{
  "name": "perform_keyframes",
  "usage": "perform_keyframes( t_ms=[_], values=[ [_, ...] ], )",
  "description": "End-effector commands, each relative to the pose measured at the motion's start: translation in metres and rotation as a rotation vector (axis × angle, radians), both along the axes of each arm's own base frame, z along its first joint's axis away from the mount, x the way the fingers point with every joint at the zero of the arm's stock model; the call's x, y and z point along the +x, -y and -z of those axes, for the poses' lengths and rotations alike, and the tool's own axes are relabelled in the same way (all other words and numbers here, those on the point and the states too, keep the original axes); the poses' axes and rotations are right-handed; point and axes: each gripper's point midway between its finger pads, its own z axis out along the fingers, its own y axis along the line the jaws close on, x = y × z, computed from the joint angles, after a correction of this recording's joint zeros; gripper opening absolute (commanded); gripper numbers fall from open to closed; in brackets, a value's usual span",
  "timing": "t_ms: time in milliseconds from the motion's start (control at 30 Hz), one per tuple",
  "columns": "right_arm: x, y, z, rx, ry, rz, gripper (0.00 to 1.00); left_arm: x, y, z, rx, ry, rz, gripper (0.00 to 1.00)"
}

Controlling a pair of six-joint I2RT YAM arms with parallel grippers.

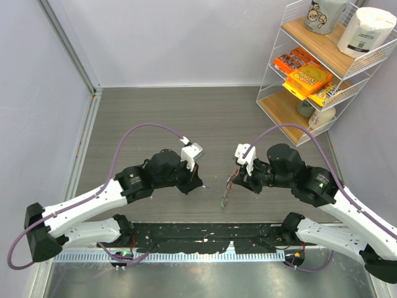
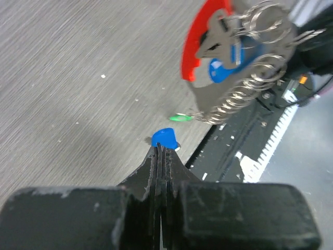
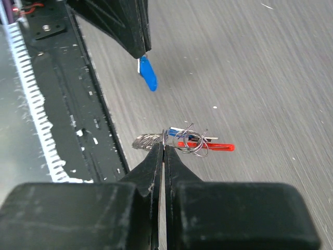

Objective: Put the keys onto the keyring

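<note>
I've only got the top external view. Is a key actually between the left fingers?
Observer: Yes, the left fingers are shut on the blue key, at its metal blade.
Operator: And the right?
Observer: The right fingers are shut on the keyring, pinching its silvery chain.
Operator: Green key?
Observer: The green key sits at the chain's end; whether it's threaded, I cannot tell.

Blue key [image 2: 164, 138] near dangling red keyring [image 3: 196, 144]
</note>
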Motion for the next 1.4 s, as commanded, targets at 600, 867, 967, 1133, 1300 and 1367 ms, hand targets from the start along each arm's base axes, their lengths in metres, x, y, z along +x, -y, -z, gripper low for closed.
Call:
perform_keyframes(
  t_ms=[600, 867, 967, 1133, 1300, 1367],
  values=[
    [-0.099, -0.058, -0.075, 0.235, -0.098, -0.739, 0.06, -0.081, -0.013, -0.128, -0.390, 0.351, 0.463, 0.00],
    [-0.104, -0.080, -0.087, 0.308, -0.157, -0.800, 0.05, -0.092, -0.023, -0.142, -0.473, 0.462, 0.505, 0.00],
    [-0.109, -0.084, -0.093, 0.339, -0.172, -0.822, 0.05, -0.096, -0.026, -0.145, -0.494, 0.496, 0.522, 0.00],
    [-0.110, -0.090, -0.098, 0.356, -0.182, -0.852, 0.06, -0.099, -0.027, -0.150, -0.521, 0.536, 0.545, 0.00],
    [-0.110, -0.099, -0.096, 0.363, -0.200, -0.888, 0.06, -0.109, -0.025, -0.155, -0.554, 0.570, 0.612, 0.00],
    [-0.110, -0.101, -0.095, 0.363, -0.213, -0.907, 0.05, -0.117, -0.025, -0.158, -0.579, 0.578, 0.656, 0.00]
  ],
)
